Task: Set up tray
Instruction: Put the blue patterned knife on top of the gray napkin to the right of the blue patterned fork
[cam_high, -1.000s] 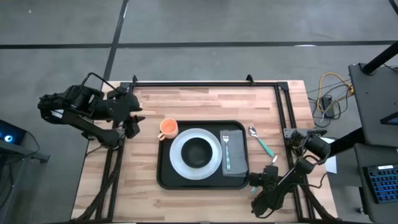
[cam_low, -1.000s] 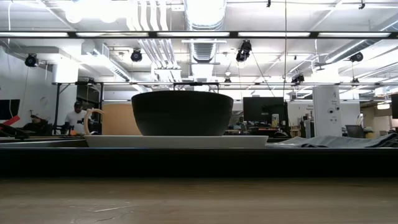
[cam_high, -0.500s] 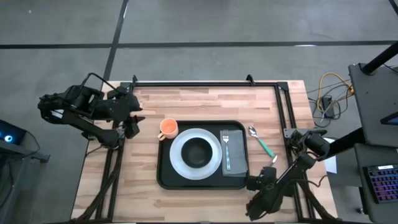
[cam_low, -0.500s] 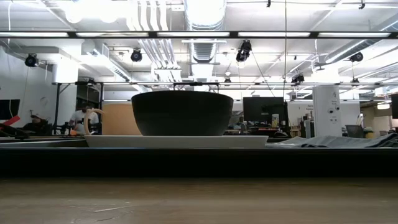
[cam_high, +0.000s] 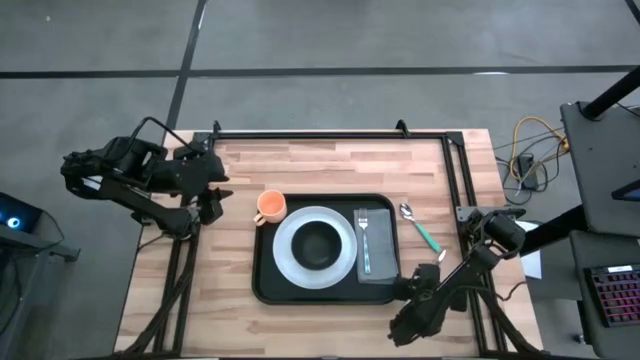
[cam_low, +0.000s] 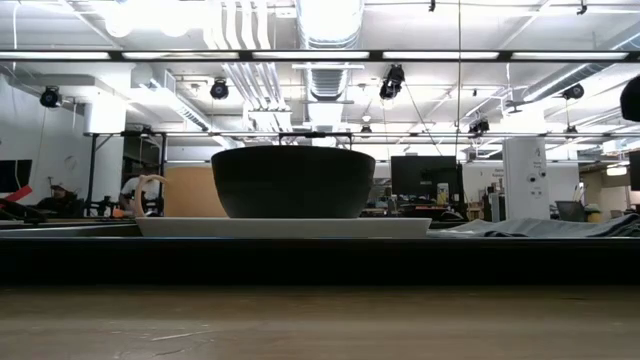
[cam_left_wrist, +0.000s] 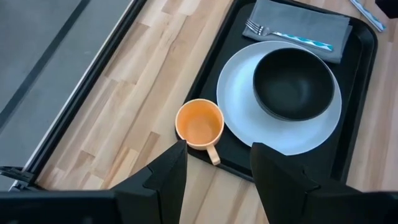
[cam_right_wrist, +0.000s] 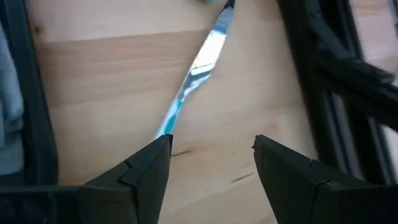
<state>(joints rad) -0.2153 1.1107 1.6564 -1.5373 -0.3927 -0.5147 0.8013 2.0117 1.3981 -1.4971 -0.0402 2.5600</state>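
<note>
While the left gripper (cam_left_wrist: 214, 180) hangs with its fingers apart above the table's (cam_high: 330, 165) left edge, the orange cup (cam_left_wrist: 199, 125) stands just ahead of it on a corner of the tray. The tray lies mid-table, carrying a white plate (cam_high: 288, 262) with a black bowl (cam_high: 316, 242) on it. Beside the plate, a grey napkin (cam_high: 382, 266) bears a fork (cam_high: 365, 238). The right gripper (cam_right_wrist: 211, 165) sits low by the tray's near right corner, fingers spread and empty. Just ahead of it on bare wood lies a knife (cam_right_wrist: 194, 78) with a teal handle. A spoon (cam_high: 420, 227) rests farther on, beside the tray's right rim.
</note>
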